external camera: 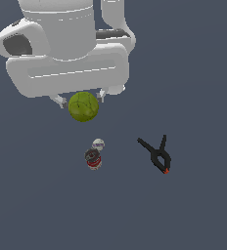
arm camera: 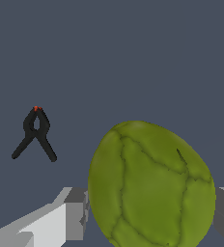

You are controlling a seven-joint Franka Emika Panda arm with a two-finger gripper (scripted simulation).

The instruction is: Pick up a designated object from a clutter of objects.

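Flat even render light, no cast shadows, no glare; coarse, slightly soft pixels; source direction unclear.

White rounded arm, grey recess, pale end effector (external camera: 82, 100)

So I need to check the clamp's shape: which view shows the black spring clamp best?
The exterior view: the black spring clamp lies whole and unobstructed, its handles spread and its red tip clear. The wrist view also shows it whole, but off to the side behind the large ball.
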